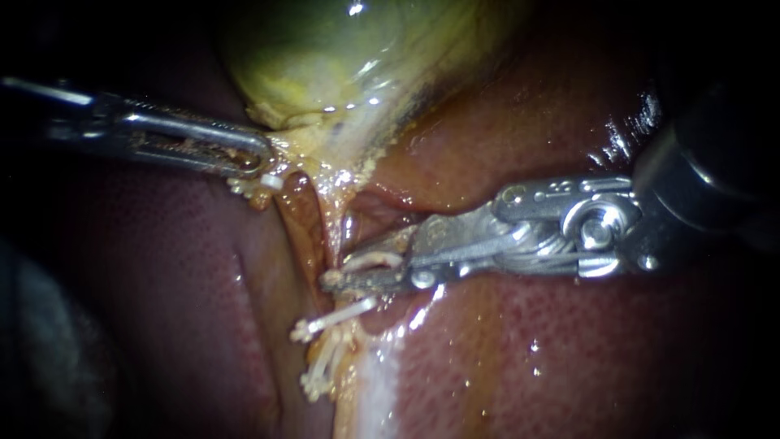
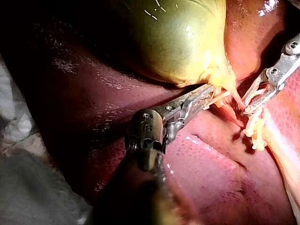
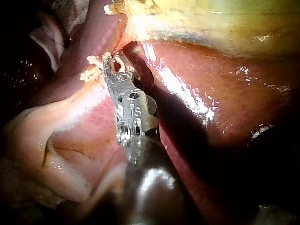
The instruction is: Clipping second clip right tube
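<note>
Endoscope view: left instrument (image 1: 258, 160) has its jaws closed on the gallbladder (image 1: 325, 57) at its neck. Right instrument (image 1: 357, 272) grips a white clip (image 1: 375, 260) in narrowly parted jaws just at the right tube (image 1: 335, 232), just on the far side of a seated clip (image 1: 333, 319). Left wrist view: left instrument (image 2: 208, 96) is clamped under that neck. Right wrist view: right instrument (image 3: 108, 65) meets the tube; I cannot tell its jaw gap.

Two instruments: left instrument (image 1: 258, 165), right instrument (image 1: 349, 272). One gallbladder (image 1: 325, 49), one liver (image 1: 569, 358). One clip (image 1: 372, 260) in right instrument; at least three other clips (image 1: 333, 321), exact count unclear.
</note>
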`<control>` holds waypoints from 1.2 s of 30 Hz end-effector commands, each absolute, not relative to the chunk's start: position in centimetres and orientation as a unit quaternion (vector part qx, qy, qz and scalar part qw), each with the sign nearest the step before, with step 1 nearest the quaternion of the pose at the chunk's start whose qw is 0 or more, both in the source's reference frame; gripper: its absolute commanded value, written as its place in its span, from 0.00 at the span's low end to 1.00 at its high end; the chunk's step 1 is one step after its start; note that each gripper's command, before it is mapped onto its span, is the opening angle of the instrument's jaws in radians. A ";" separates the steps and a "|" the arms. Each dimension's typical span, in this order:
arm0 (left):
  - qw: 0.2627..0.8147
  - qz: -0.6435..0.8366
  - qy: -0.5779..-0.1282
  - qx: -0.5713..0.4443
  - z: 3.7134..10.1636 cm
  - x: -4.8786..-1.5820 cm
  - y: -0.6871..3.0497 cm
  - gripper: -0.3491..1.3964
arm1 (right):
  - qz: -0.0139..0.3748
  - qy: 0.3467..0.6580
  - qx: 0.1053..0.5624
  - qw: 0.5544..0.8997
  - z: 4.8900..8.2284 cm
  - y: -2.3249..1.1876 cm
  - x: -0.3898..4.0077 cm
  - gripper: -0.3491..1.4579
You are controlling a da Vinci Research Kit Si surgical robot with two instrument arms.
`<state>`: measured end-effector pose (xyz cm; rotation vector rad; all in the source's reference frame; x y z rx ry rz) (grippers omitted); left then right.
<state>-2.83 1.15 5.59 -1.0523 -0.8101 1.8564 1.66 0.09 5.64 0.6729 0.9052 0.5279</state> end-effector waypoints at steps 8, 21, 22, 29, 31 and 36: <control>0.416 0.740 -0.323 -0.419 5.59 -2.82 1.15 0.00 | 0.245 0.430 0.319 0.808 5.66 0.10 1.62 0.43; 0.416 0.740 -0.323 -0.419 5.59 -2.82 1.15 0.00 | 0.303 0.449 0.368 0.756 5.91 -0.10 1.70 0.47; 0.416 0.740 -0.323 -0.419 5.59 -2.82 1.15 0.00 | 0.307 0.452 0.377 0.748 5.92 -0.11 1.72 0.47; 0.416 0.740 -0.323 -0.419 5.59 -2.82 1.15 0.00 | 0.336 0.483 0.413 0.695 5.94 -0.16 1.91 0.47; 0.416 0.740 -0.323 -0.419 5.59 -2.82 1.15 0.00 | 0.333 0.484 0.415 0.695 5.94 -0.17 1.95 0.47; 0.416 0.739 -0.323 -0.419 5.59 -2.83 1.15 0.00 | 0.328 0.484 0.428 0.690 6.03 -0.26 2.05 0.47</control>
